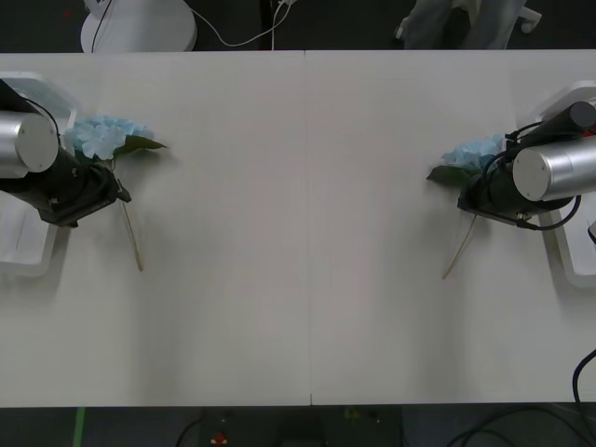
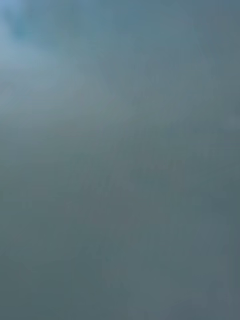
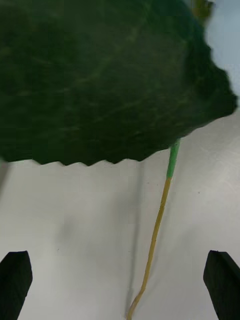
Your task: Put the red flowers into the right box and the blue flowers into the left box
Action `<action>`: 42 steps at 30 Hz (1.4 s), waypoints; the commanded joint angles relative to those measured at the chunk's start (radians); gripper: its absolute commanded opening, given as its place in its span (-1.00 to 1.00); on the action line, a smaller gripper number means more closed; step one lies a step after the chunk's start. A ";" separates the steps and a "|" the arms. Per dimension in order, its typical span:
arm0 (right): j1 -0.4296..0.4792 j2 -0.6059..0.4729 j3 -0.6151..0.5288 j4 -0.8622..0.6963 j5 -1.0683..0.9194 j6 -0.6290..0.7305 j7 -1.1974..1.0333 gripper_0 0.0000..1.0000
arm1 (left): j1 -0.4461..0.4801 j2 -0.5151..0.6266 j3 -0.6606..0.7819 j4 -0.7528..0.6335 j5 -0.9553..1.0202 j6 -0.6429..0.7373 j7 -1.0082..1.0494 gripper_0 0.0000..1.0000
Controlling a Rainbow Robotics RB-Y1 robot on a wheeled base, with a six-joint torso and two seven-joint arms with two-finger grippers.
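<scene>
One blue flower [image 1: 107, 138] lies on the white table just right of the left box [image 1: 26, 253], its tan stem [image 3: 156, 235] pointing toward the front edge. My left gripper [image 3: 119, 264] hovers open over that stem, below a big dark green leaf [image 3: 100, 80], with its black fingers [image 3: 16, 280] on either side and not touching it. A second blue flower [image 1: 475, 152] lies left of the right box [image 1: 570, 263]. My right gripper [image 1: 470, 200] sits over its leaves and upper stem, the fingers hidden under the wrist. The red flowers are out of view.
The table [image 1: 307, 307] has a seam down its middle and wide bare room between the two arms. Behind the far edge stand a white round base [image 1: 140, 26] with a cable and a person's legs. Cables hang at the front right corner.
</scene>
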 commanded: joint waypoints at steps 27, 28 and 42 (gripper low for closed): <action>-0.209 -0.046 0.004 -0.367 -0.552 0.132 0.361 -1.00 | -0.149 -0.113 -0.079 0.223 -0.137 -0.127 -0.068 -1.00; -0.216 -0.043 0.004 -0.367 -0.568 0.124 0.378 -1.00 | -0.149 -0.113 -0.079 0.223 -0.135 -0.127 -0.068 -1.00; -0.328 0.118 0.004 -0.367 -0.741 -0.006 0.704 -1.00 | -0.147 -0.044 -0.004 0.008 -0.081 -0.024 -0.183 -1.00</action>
